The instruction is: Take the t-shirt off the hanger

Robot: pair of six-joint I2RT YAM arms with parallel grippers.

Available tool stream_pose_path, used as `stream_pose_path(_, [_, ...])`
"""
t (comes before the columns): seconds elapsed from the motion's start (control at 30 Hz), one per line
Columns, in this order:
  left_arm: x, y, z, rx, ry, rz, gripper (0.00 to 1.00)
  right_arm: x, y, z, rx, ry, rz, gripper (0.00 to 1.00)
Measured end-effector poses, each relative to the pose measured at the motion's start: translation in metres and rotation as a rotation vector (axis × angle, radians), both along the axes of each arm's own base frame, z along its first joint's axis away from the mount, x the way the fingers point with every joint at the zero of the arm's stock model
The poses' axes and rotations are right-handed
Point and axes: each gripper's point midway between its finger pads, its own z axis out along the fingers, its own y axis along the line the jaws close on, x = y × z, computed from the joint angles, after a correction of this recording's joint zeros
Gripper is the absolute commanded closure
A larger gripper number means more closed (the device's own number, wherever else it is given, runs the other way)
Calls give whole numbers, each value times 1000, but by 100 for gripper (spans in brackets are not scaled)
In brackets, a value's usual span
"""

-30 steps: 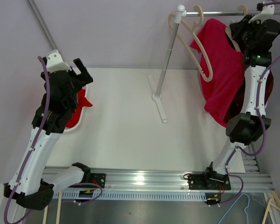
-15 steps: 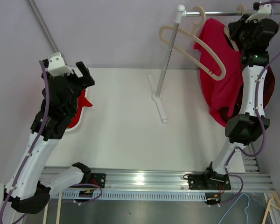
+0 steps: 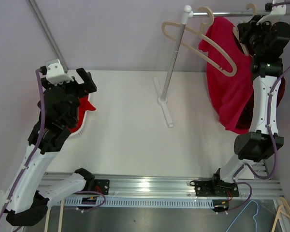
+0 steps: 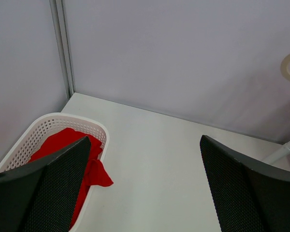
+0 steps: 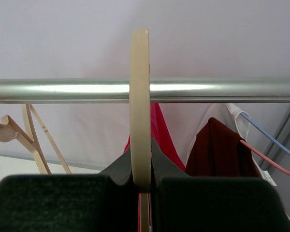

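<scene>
Starting at the far left, a white basket (image 4: 53, 118) sits in the corner with a red cloth (image 4: 63, 145) spilling over its rim. Above it hovers the left gripper (image 3: 85, 79), fingers spread wide and holding nothing, as the left wrist view shows plainly. Bare table (image 3: 130, 111) runs across to the rack's pole (image 3: 174, 63), and up top the rail (image 5: 208, 90) heads off to the right.

Next along, an empty hanger (image 3: 203, 46) hangs tilted off the rail, just beside the t-shirt (image 3: 227, 77). That shirt is the prize: bright red, not yet off its own hanger, draped from the rail down almost to the right arm's elbow. Over at the far right, the right gripper (image 5: 144, 181) is clamped on that hanger's hook (image 5: 139, 96), pads pressed on both flat sides just under the rail. A dark garment (image 5: 220, 145) hangs behind.

To my eye the shirt is light, limp cloth that will stretch, bunch and cling, not slide cleanly. A pinch on the hem or lower side would give the free gripper a good fold to pull on. The neck hole looks like the snag point, likely to catch on the hanger's shoulder. With the hook held firm, I'd want a downward, sideways tug working one shoulder off at a time.
</scene>
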Motion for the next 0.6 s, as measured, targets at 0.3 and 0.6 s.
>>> stream_pose_path(0.3, [-3,-26,-6,26,2,-80,0,-9,-8,-6,40,44,-72,100])
stream_pose_path(0.6, [-17,-145,-28,216,11,-367,1,-69,-15,-28,153,149,-313,100])
